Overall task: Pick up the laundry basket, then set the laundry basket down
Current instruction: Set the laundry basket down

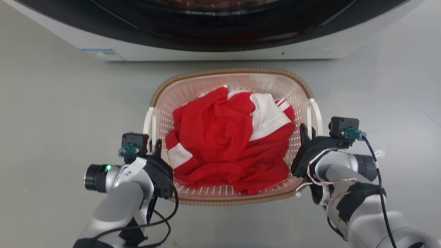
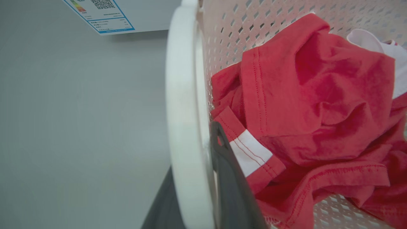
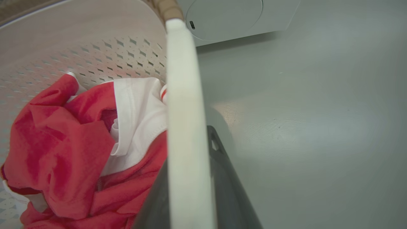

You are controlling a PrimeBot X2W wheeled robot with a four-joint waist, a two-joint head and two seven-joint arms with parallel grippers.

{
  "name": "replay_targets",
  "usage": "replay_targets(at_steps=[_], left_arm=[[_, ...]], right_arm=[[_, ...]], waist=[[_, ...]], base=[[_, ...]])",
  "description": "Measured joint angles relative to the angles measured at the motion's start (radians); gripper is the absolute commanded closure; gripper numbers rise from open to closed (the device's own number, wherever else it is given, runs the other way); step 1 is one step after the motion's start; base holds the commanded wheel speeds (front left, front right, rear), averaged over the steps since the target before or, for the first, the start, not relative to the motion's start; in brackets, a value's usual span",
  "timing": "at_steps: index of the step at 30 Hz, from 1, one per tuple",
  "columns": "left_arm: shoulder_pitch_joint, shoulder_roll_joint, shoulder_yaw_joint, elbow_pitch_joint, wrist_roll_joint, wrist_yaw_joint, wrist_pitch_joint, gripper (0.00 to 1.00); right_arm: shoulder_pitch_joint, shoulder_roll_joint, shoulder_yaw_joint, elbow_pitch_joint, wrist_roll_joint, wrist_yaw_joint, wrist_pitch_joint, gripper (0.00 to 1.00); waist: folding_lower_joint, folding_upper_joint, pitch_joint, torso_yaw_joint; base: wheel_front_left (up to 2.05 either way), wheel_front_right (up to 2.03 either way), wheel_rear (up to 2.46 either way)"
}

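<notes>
White washer [image 1: 310,50] at top, blue-edged label [image 1: 103,54] on front; red-white garment [image 1: 220,144] crumpled; grey floor [image 1: 51,120].

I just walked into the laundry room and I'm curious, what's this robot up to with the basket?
The robot's left hand and right hand are each clamped on a white side handle of the laundry basket, one per side. The basket holds a crumpled red and white garment and is just in front of the washing machine. I cannot tell whether it has left the floor.
</notes>
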State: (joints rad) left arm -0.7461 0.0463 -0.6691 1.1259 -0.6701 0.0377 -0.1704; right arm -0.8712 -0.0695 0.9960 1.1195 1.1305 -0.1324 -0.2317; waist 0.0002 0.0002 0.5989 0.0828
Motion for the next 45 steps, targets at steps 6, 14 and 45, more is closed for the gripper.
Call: replay_targets(at_steps=[6, 14, 45], left_arm=[[-0.067, 0.002, 0.01, -0.002, 0.003, 0.007, -0.017, 1.0], [-0.106, 0.001, 0.011, -0.001, 0.013, 0.008, -0.043, 1.0], [-0.192, 0.006, 0.027, 0.019, 0.042, 0.024, -0.078, 0.98]], right_arm=[[-0.071, -0.001, -0.011, 0.009, -0.013, 0.0, -0.008, 1.0], [-0.099, -0.002, -0.019, 0.022, -0.023, 0.001, -0.016, 1.0], [-0.182, -0.002, -0.051, 0.027, -0.084, 0.011, -0.017, 0.87]], waist=[[0.0, 0.0, 0.09, 0.002], [-0.0001, 0.0, 0.178, 0.004], [-0.0003, -0.0002, 0.292, 0.003]], base=[[0.0, 0.0, 0.0], [0.0, 0.0, 0.0], [0.0, 0.0, 0.0]])
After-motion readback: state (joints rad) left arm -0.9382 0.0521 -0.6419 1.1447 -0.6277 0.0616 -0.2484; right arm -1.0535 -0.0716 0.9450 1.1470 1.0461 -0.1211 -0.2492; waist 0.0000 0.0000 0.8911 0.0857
